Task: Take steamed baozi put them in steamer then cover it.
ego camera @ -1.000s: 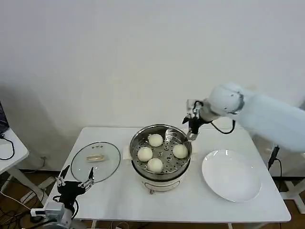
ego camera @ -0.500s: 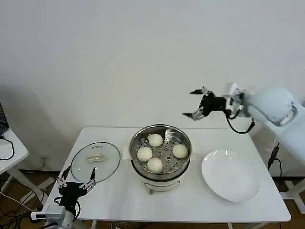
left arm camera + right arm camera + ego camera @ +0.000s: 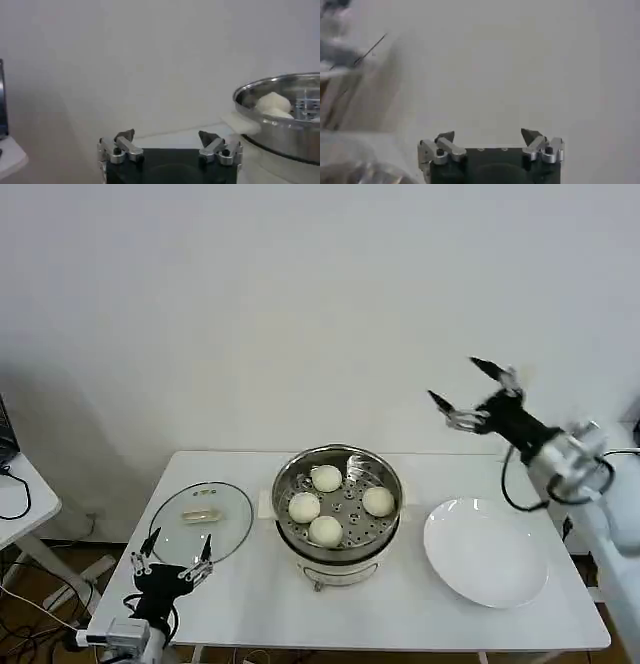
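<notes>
All four baozi (image 3: 326,531) sit in the steamer (image 3: 338,559); covering comes next. The cover (image 3: 201,522) lies on the counter (image 3: 400,614) beside it, near the left gripper (image 3: 172,556), open and empty. The right gripper (image 3: 472,394), open and empty, hangs raised

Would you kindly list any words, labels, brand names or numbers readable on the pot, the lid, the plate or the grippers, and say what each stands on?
There is no readable text.
Round shiny stainless-steel steamer on its white base: no marking.
Clear glass cover with its cream handle: no readable lettering.
Flat white plate: plain.
Four cream-white steamed baozi: unmarked.
Left gripper and right gripper, both open: no legible label.
</notes>
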`<state>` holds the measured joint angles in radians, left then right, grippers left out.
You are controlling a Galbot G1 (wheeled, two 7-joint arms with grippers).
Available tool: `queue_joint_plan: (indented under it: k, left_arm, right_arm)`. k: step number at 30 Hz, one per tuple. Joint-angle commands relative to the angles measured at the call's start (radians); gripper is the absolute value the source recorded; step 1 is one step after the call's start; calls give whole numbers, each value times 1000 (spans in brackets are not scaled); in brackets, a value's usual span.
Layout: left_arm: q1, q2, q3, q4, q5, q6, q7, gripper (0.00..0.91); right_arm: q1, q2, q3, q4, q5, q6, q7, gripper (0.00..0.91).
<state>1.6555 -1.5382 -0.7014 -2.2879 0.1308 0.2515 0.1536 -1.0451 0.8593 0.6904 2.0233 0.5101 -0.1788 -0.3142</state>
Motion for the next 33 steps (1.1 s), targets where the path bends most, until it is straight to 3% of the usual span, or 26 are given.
queue_joint_plan:
  k: [1,6,21,27,33]
  left_arm:
    - [-11,7,6,14,14,-4,-17,907]
    - [-34,11,-3,50,43,-5,-44,907]
    - [-88,61,13,270,557,-105,-121,907]
    - [-156,165,39,324,863,-90,-144,907]
    - [-245,292,148,453,850,-85,-161,907]
  right_arm:
    - [-543,377,262,50,-35,207,86,907]
    - [-621,427,198,-29,-39,249,111,907]
    - [-576,455,159,-68,-25,202,91,907]
    - [-556,468,172,-37,-22,182,104,907]
    - [-558,436,104,-15,-53,159,114,907]
